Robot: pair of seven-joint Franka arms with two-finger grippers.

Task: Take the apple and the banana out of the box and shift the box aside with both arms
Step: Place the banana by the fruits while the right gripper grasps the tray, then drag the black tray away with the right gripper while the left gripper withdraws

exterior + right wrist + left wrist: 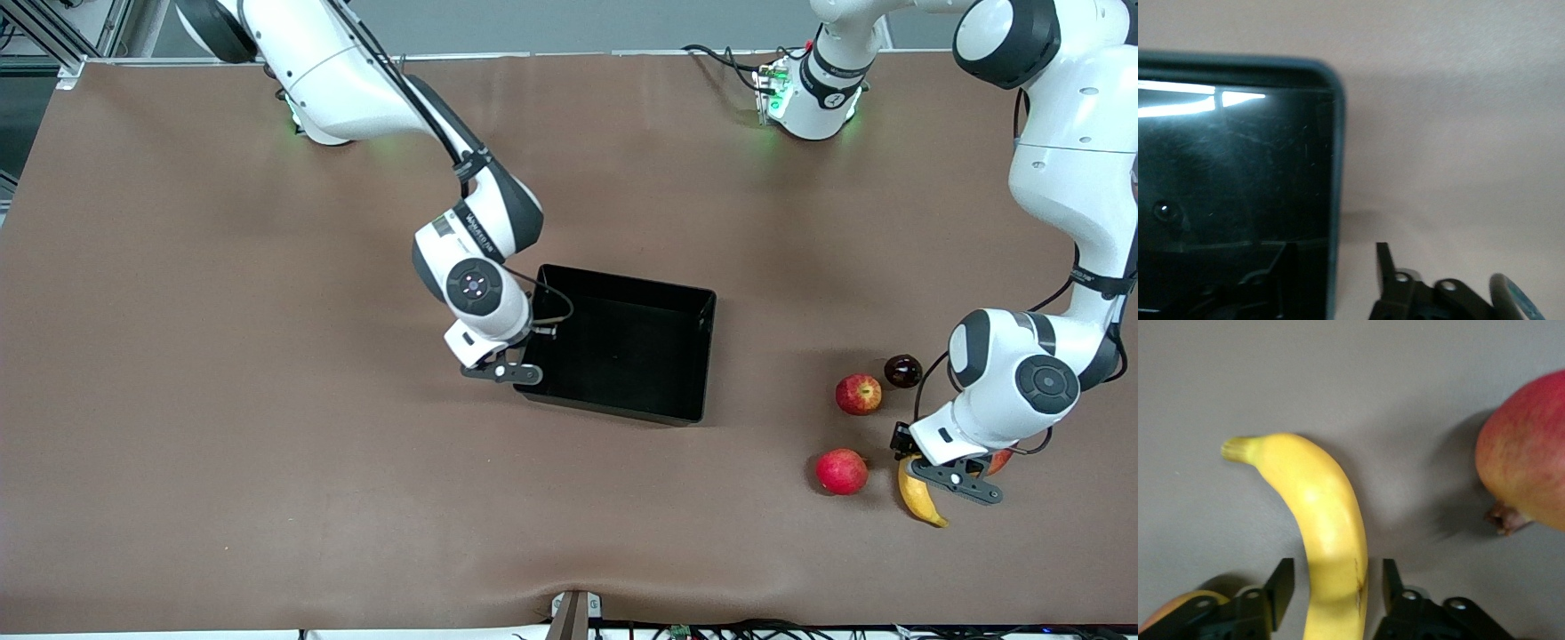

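Note:
The black tray (622, 342) sits mid-table. My right gripper (502, 369) is open astride the tray wall at the right arm's end; in the right wrist view (1335, 250) one finger is inside the tray (1238, 167) and one outside. The yellow banana (923, 502) lies near the left arm's end. My left gripper (951, 476) is open over it; in the left wrist view (1336, 567) the fingers flank the banana (1318, 507) with gaps on both sides. The streaked red apple (859, 394) lies farther from the front camera than the banana.
A plain red round fruit (841, 471) lies beside the banana toward the tray and shows in the left wrist view (1531, 473). A dark round fruit (902, 371) lies beside the apple. A mango (1000, 460) is partly hidden under the left gripper.

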